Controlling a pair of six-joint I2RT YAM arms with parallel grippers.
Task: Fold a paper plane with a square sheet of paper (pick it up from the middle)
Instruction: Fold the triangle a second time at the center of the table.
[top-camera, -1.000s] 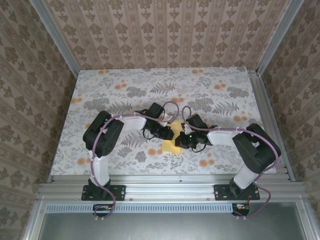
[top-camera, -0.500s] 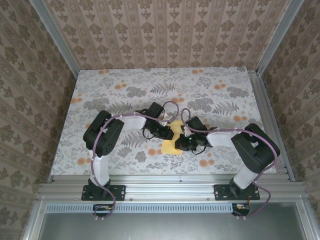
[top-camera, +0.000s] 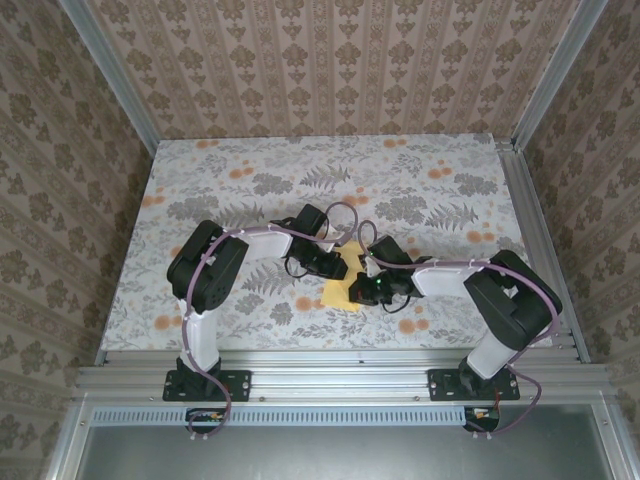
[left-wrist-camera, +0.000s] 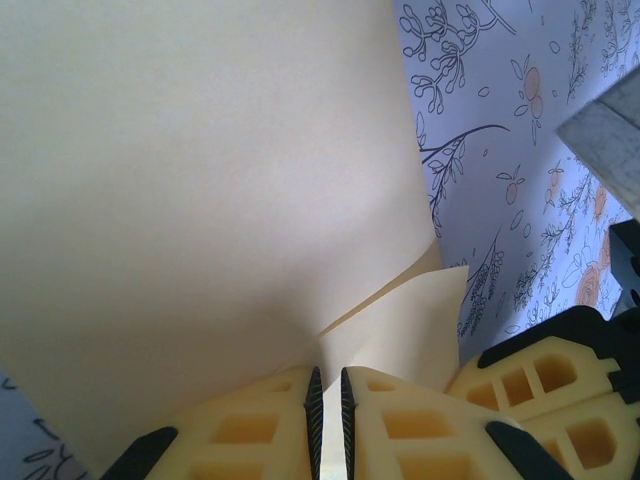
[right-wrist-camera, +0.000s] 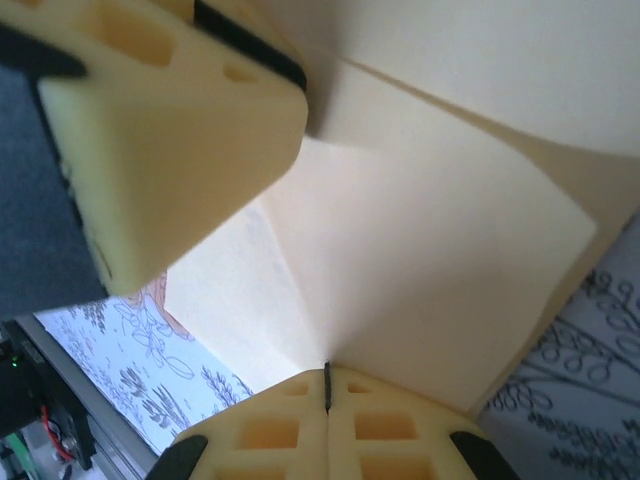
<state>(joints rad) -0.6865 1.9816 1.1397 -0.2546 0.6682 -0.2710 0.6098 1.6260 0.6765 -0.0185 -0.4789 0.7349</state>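
The left hand (left-wrist-camera: 326, 398) was part open at the near edge of the sheet of paper (left-wrist-camera: 200, 200), its two foam fingers slightly apart with a thin strip of the mustard-yellow paper showing between them. From there the sheet rose and spread away from the wrist camera, one lower flap peeling off to the right. The right hand (right-wrist-camera: 327, 388) was clamped on the paper, fingers tight together, with a crease running from their seam straight up across the sheet. A foam finger of the left hand loomed close at the upper left of the right wrist view. Seen from above, the partly folded sheet lay low over the flower-printed tabletop (top-camera: 250, 170) near the front middle, between the two hands. The left hand stood on its far-left side and the right hand on its near-right side, both touching it. Neither arm was nearer. The next fold looked likely to turn on that crease, which pointed directly away from the right hand's grip.
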